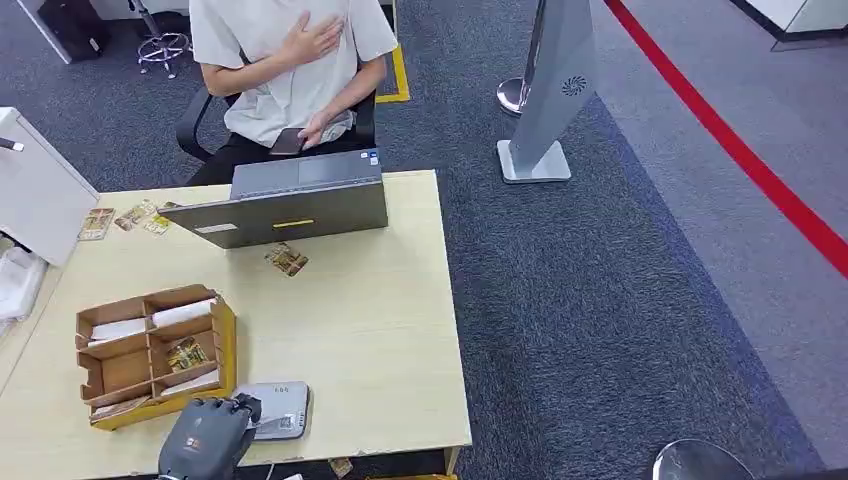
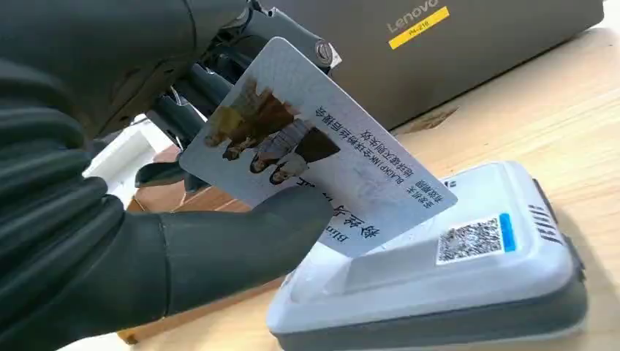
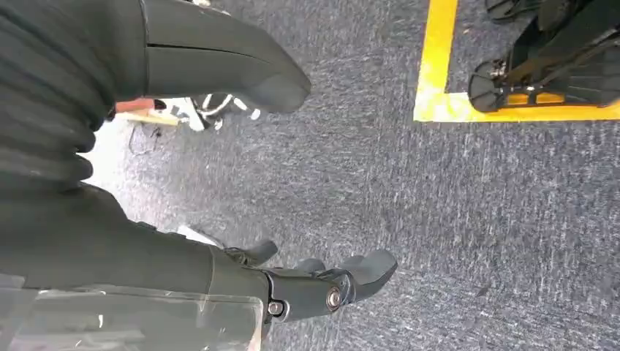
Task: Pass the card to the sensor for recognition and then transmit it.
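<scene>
The card (image 2: 314, 164) is pinched in the left hand (image 2: 146, 190), thumb on its printed face and the darker fingers (image 2: 183, 102) behind it. It is tilted, with its lower corner hanging over the grey sensor (image 2: 468, 278). Whether that corner touches the sensor's flat reading panel cannot be told from the left wrist view. The sensor carries a square code label (image 2: 471, 240) on its top face. It sits on the pale wooden table (image 1: 380, 330), just beside a cardboard tray (image 1: 155, 355) with compartments holding more cards.

The right hand (image 3: 322, 285) hangs over the carpet (image 3: 439, 219), away from the table, holding nothing, fingers apart and loosely bent.

Farther back on the table stands a grey laptop (image 1: 290, 205) with a loose card (image 1: 287, 260) in front of it and several more cards (image 1: 125, 218) to its left. A person (image 1: 290, 60) sits in a chair behind the laptop.

Step in hand: presenting the card to the sensor for recognition. This step appears close to completion, but not confirmed. The next move likely calls for lowering and flattening the card over the reading panel, pausing there, then lifting it and carrying it over to the cardboard tray. The pinch must stay firm throughout, as the thin, smooth card could slip.
</scene>
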